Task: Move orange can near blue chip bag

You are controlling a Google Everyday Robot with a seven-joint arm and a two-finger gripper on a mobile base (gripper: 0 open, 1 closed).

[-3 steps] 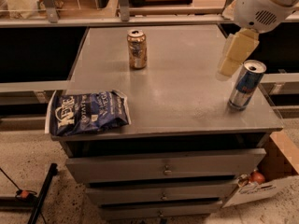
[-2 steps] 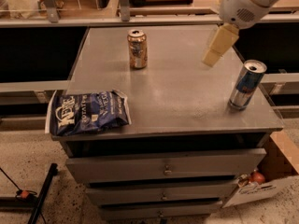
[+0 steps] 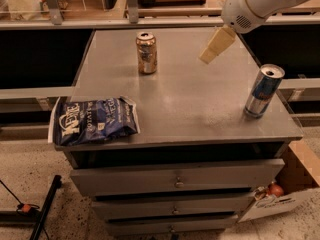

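Can [image 3: 146, 53]: upright on the far part of the grey top, a little left of the middle. It is orange-brown and gold with pale mottling, and its silver lid faces up. Nothing touches it.
Bag [image 3: 95, 121]: lies flat at the near left corner of the top. It is dark blue and crinkled, with white lettering, and its left edge pokes a little past the top's left side. It is well apart from the can, which stands farther back and to its right.
Gripper [image 3: 216, 46]: a cream wedge hanging in the air over the far right part of the top. It is slanted, with its tip pointing down and left. It is right of the can and well apart from it.
Grip: cannot tell whether it is released or clenched.
Arm [image 3: 260, 1]: white and rounded, reaching in from the far right corner and carrying the gripper at its lower end.
Blue can [image 3: 263, 91]: slim, blue and silver, upright close to the top's right edge. It is nearer than the gripper and well apart from both the can and the bag.
Top [image 3: 190, 99]: a flat grey surface with a dull sheen, the upper face of a cabinet.
Drawers [image 3: 175, 181]: grey fronts stacked below the top, with small knobs at the middle.
Box [image 3: 295, 184]: cardboard, on the floor just beside the cabinet's near right corner, with something small and orange-red at its left end.
Stand [image 3: 42, 209]: a black leg on the speckled floor, near left.
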